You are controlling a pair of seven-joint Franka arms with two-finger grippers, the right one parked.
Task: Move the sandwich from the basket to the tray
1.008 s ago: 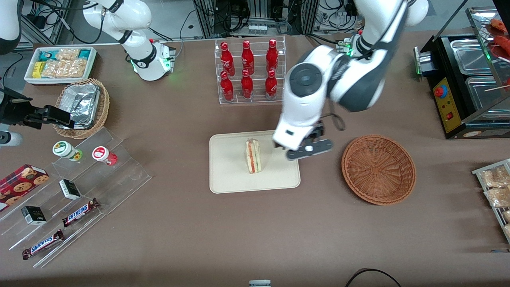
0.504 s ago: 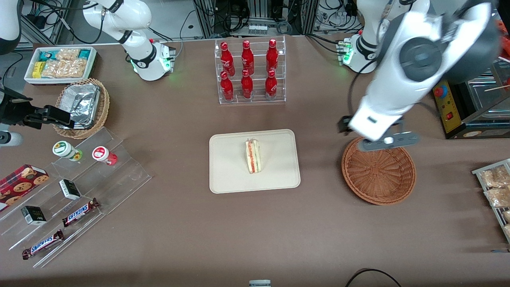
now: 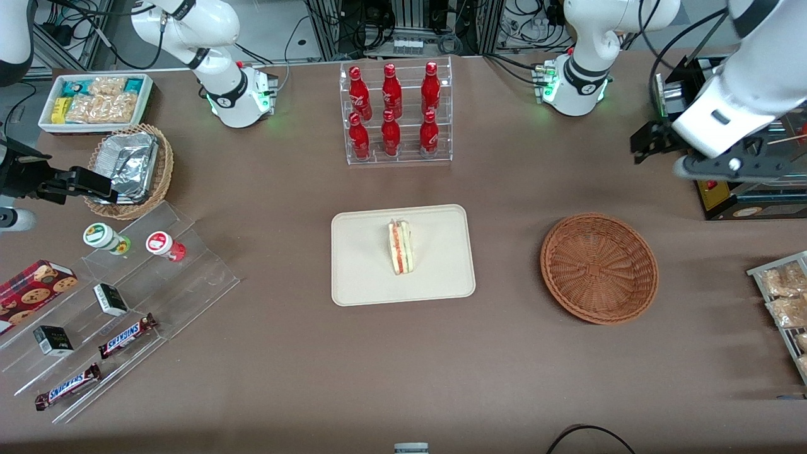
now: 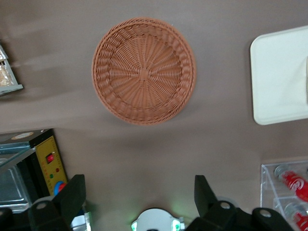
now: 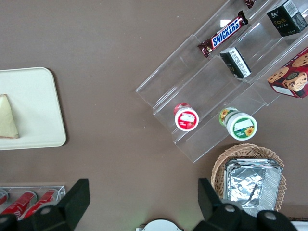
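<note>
The sandwich, a pale wedge with red and green layers, lies on its side near the middle of the cream tray. The reddish-brown wicker basket sits beside the tray toward the working arm's end and holds nothing. My gripper hangs high above the table, farther from the front camera than the basket, close to a black machine. In the left wrist view the gripper is open with nothing between its fingers, and the basket and a corner of the tray show below.
A clear rack of red bottles stands farther back than the tray. The black machine and a rack of bagged snacks occupy the working arm's end. Acrylic shelves, a foil-filled basket and a white snack bin lie toward the parked arm's end.
My gripper has travelled from beside the sandwich at the tray, over the basket, to the black machine at the working arm's end. The sandwich stays on the tray.
</note>
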